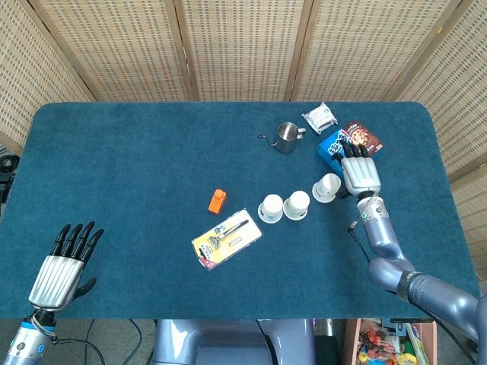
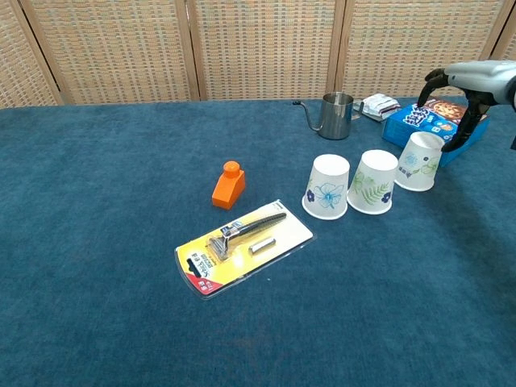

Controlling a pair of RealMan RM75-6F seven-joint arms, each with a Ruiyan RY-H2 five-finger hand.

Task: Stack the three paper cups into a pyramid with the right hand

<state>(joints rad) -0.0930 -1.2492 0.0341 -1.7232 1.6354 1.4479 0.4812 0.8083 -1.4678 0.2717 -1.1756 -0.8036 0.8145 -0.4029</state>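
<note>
At right frame edge, right robot hand [image 2: 466, 90] cropped, grasp unclear

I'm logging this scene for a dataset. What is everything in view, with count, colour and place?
paper cups: three, white with printed patterns, upside down in a row, centre-right of the table
metal pitcher: one, silver, behind the cups
blue box: one, blue, far right
printed food picture: one, dark brown, on the box's right side
foil pouch: one, silver-white, beside the pitcher
orange bottle: one, orange, left of the cups
razor pack: one, yellow card, nearer than the bottle
table: one, blue cloth
screen: one, woven tan, behind
left hand: fingers apart, holding nothing, near left corner
right hand: fingers apart, beside the rightmost cup
</note>
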